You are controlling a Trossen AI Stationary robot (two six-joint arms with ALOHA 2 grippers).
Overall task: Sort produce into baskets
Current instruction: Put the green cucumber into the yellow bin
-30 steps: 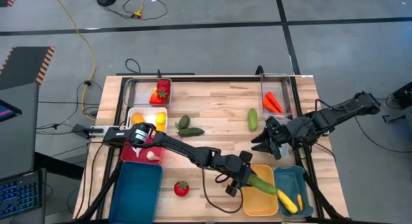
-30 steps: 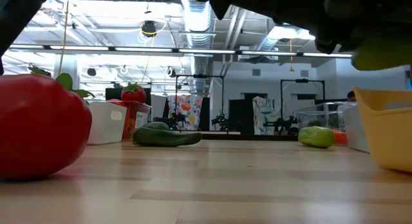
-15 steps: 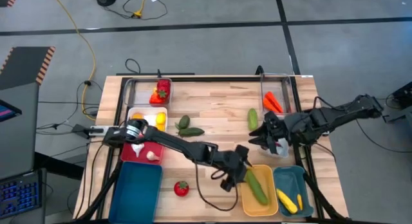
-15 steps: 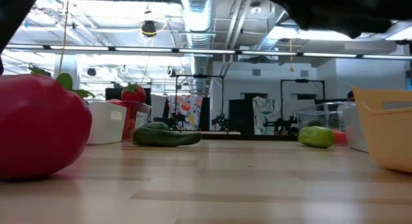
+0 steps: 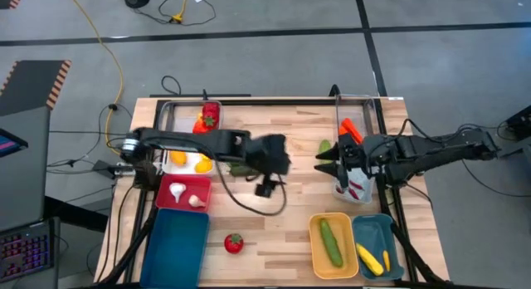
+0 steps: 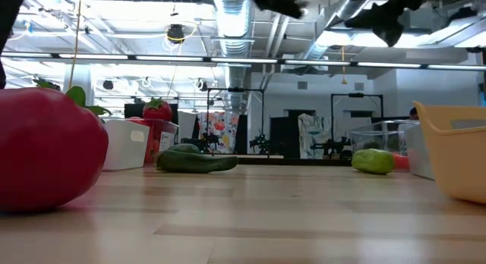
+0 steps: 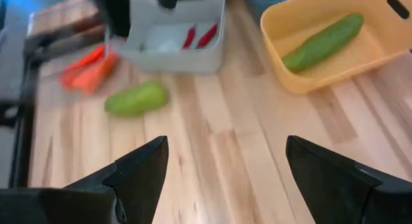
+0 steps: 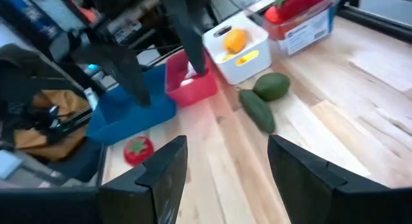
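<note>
A dark green cucumber (image 5: pixel 330 242) lies flat in the orange-yellow basket (image 5: pixel 315 256) at the near right; it also shows in the left wrist view (image 7: pixel 322 40). My left gripper (image 5: pixel 284 159) is open and empty, raised over the middle of the table. My right gripper (image 5: pixel 323 160) is open and empty, raised well above a light green vegetable (image 5: pixel 323 144) that lies on the table. A dark cucumber and an avocado (image 8: pixel 257 108) lie left of the middle. A red tomato (image 5: pixel 234 242) stands near the front edge.
On the left stand a clear basket with red produce (image 5: pixel 207 119), a white one (image 5: pixel 189 156), a pink-red one with garlic (image 5: pixel 187 193) and a dark teal one (image 5: pixel 178 247). On the right stand a clear basket with carrots (image 5: pixel 353 127), a chilli tray (image 5: pixel 353 185) and a small teal basket (image 5: pixel 373 243).
My left gripper has let go of the dark cucumber, which now lies in the orange-yellow basket. It has then risen and gone toward the far left, over the table's middle. My right gripper has moved a little toward the left and far edges, still high above the table.
</note>
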